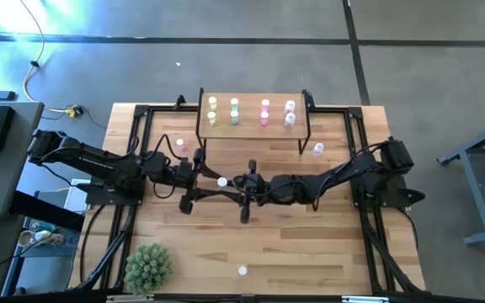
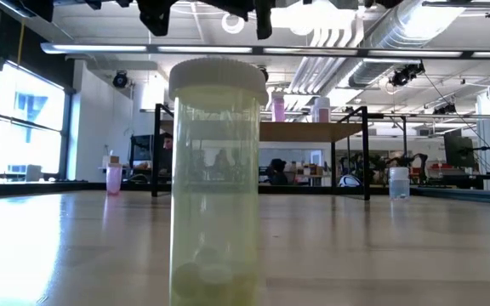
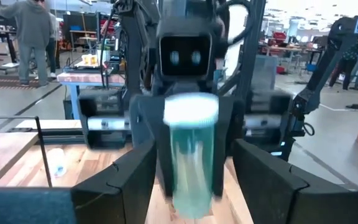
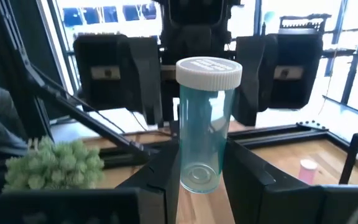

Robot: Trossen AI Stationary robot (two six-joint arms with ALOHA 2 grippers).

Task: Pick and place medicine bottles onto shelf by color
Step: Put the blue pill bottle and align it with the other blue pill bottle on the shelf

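Around the desk: A spiky green potted plant (image 1: 148, 266) stood at the near left corner of the wood-plank desk (image 1: 310, 244). A small pale yellow medicine bottle with a white cap (image 2: 215, 178) stood alone near the front edge, right in front of the low camera.
Loose bottles: A tiny pink bottle (image 1: 179, 145) stood on the desk by the left end of the shelf, and a tiny lavender bottle (image 1: 317, 149) by the right end.
Shelf: The small light-wood shelf on thin black legs (image 1: 255, 128) stood at the back of the desk. It carried two yellow bottles (image 1: 212, 110), two green bottles (image 1: 234, 111), two pink bottles (image 1: 264, 112) and two lavender bottles (image 1: 290, 113), from left to right.
In the way: The two dark arms met nose to nose in the middle of the desk, in front of the shelf.
Held bottle: A clear blue-green medicine bottle with a white cap (image 4: 204, 130) stood upright in the air between the two arms.
Right pincer: The right pincer (image 4: 204, 186) squeezed the lower part of the blue-green bottle.
Left pincer: The left pincer (image 3: 191, 186) was spread wide, with one finger on each side of the same bottle. Gaps showed on both sides, so it was not touching.
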